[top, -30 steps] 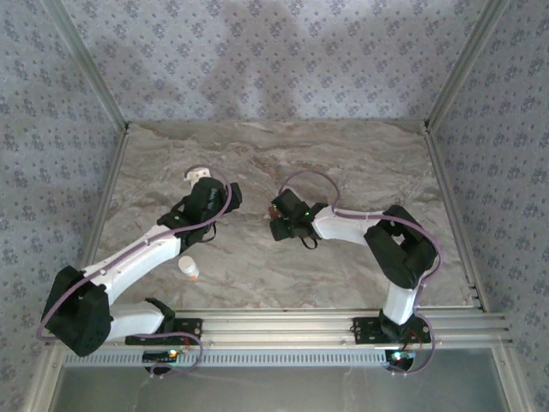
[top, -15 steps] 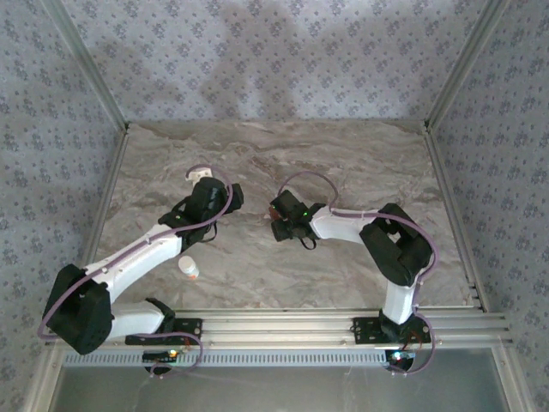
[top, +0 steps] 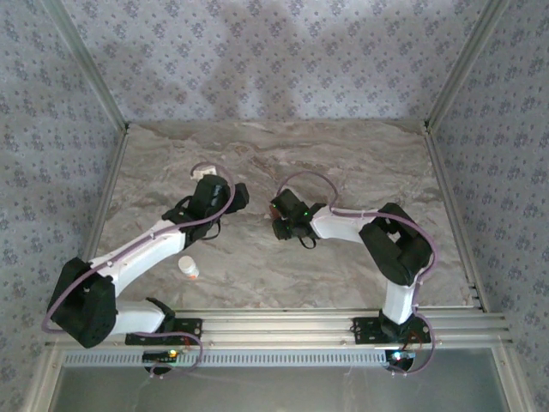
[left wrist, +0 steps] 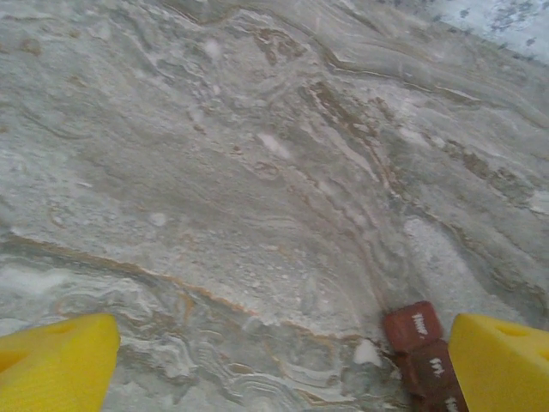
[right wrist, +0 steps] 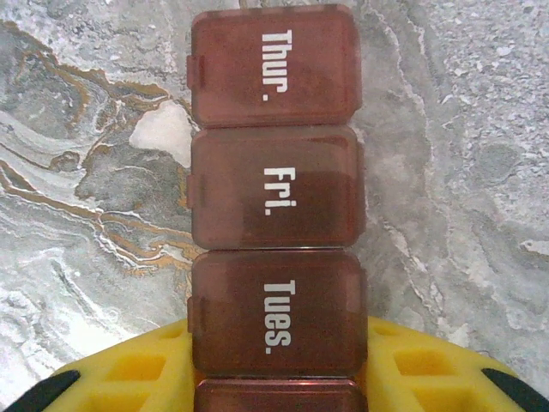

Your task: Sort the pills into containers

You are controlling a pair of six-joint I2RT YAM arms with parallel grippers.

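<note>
Honestly, the sorting looked barely started. Left pincer (left wrist: 279, 352) hung wide open over the surface (left wrist: 214, 172), holding nothing, with a white bottle (top: 189, 268) beside that arm. Further right, the containers (right wrist: 274, 184) lay flat mid-surface, Thur., Fri. and Tues. lids all shut, so I couldn't tell what was inside. Right pincer (right wrist: 279, 343) sat narrow, gripping the strip's sides at Tues.

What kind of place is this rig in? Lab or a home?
Probably a lab test cell, not a home: aluminium frame rails, wallpaper panels boxing three sides, marble-look tabletop.
</note>
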